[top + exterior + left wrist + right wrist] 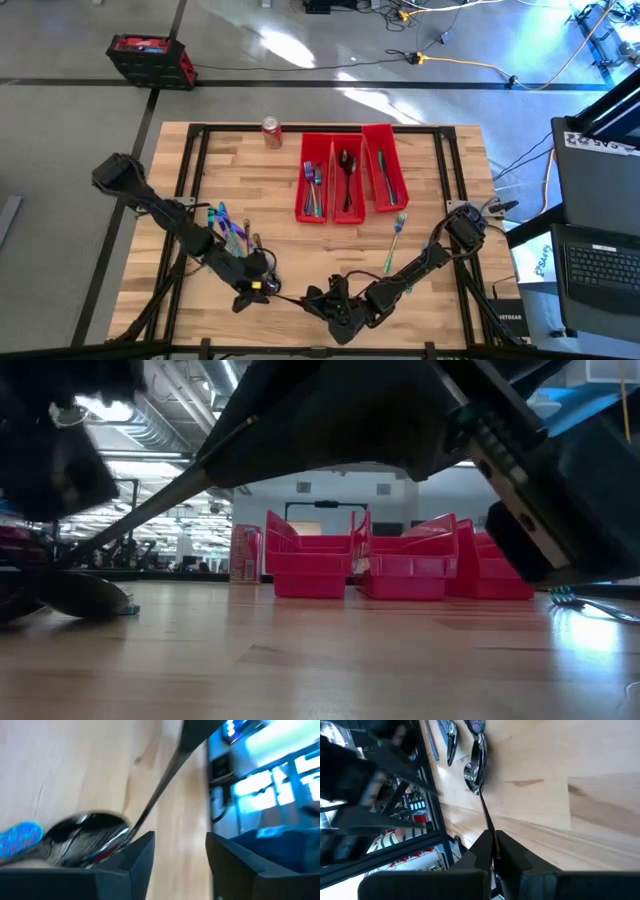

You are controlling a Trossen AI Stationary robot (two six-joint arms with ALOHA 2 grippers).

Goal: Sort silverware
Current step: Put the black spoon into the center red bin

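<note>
A dark silvery spoon [475, 767] stretches between my two grippers near the table's front edge. My right gripper [494, 839] is shut on its handle. Its bowl [85, 832] lies just beside one finger of my left gripper [180, 845], which stands open with nothing between its fingers; I cannot tell whether that finger touches the bowl. In the high view my left gripper [257, 284] is front left of centre and my right gripper [315, 298] is close to its right. More silverware [228, 224] lies in a loose pile behind the left gripper. My right gripper pinches the spoon's slim handle [487, 822] between its two fingers, near the handle's free end. The fingers come slanting down from the table's right and lie along the handle. The spoon is tilted: the handle [150, 510] is raised and the bowl end [85, 595] is down at the table.
Three long red bins [348, 215] stand side by side at the far centre, with silverware in them. A red can [272, 132] stands at the far edge to their left. A fork [397, 236] and another piece of silverware lie right of centre. Bare wood lies between the bins and the grippers.
</note>
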